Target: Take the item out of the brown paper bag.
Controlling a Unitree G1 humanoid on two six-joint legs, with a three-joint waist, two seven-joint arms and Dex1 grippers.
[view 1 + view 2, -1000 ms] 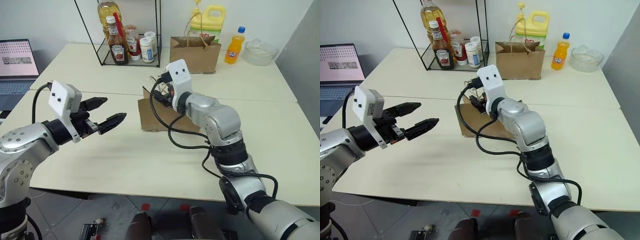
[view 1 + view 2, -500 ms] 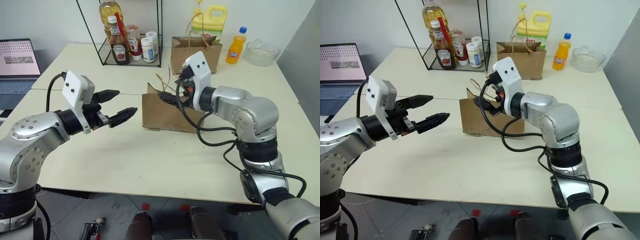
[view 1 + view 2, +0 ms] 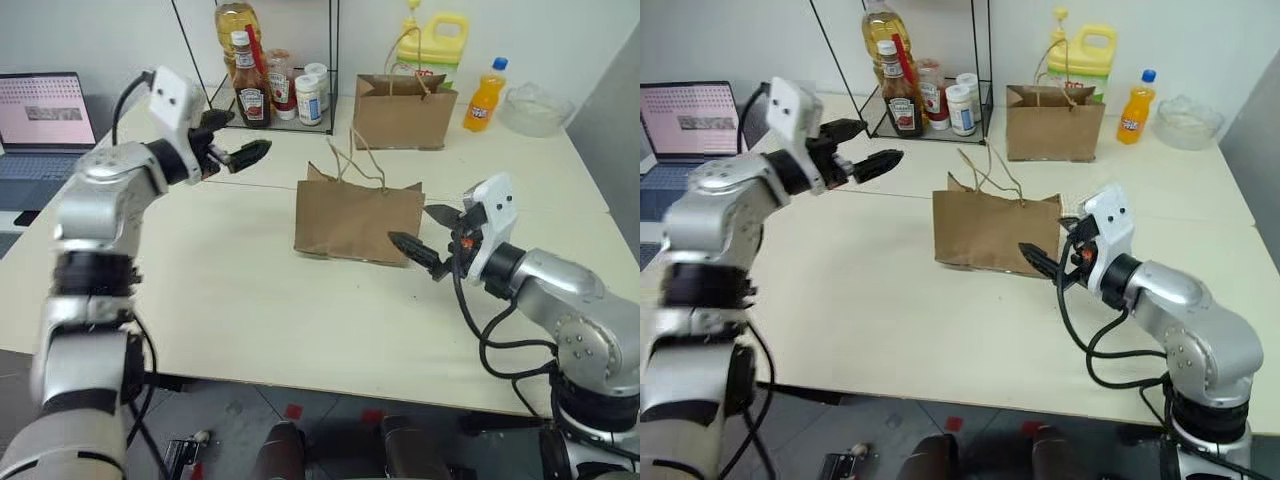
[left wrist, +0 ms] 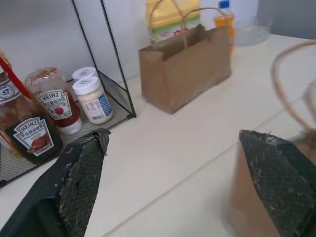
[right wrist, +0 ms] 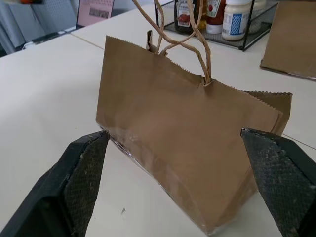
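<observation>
Both grippers stand wide open and empty: the right gripper (image 3: 428,240) sits just beside the bag (image 3: 358,220) at its right end, the left gripper (image 3: 232,142) hangs well apart, up near the rack (image 3: 300,100). The bag stands upright mid-table (image 3: 200,300); the bottle is hidden, presumably inside. Step in hand looks like the approach; next calls for taking hold of the bag with the left gripper.

Cream tables (image 3: 200,300) meet a white wall (image 3: 100,30).
</observation>
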